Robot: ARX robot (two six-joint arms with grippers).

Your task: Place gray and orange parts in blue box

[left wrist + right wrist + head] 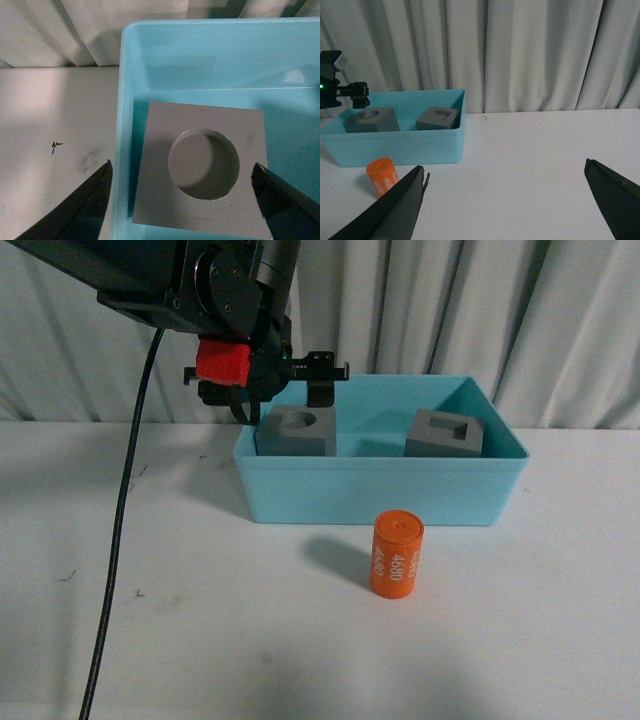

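Front: left gripper [283, 398] is hanging open, empty, over round-hole cube [297, 432], upper left, in box [370, 490] beside square-hole cube [446, 434]; cylinder [396, 553] is standing outside, centre. Left wrist: cube is lying between jaws. Right wrist: right gripper [505, 200] is gaping, empty; cylinder's pickup is looking next

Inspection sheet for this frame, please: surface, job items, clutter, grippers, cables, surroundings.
Surface: white table with a few small dark marks.
Job's things: round-hole gray cube and rectangular-hole gray cube sit apart inside the blue box. The orange cylinder stands upright on the table in front of the box, not yet in.
Clutter: nothing seen.
Grippers: left gripper is above the round-hole cube, jaws open wider than it. Right gripper is over bare table, jaws open, empty.
Cables: a black cable hangs from the left arm across the table.
Surroundings: pale curtain behind.
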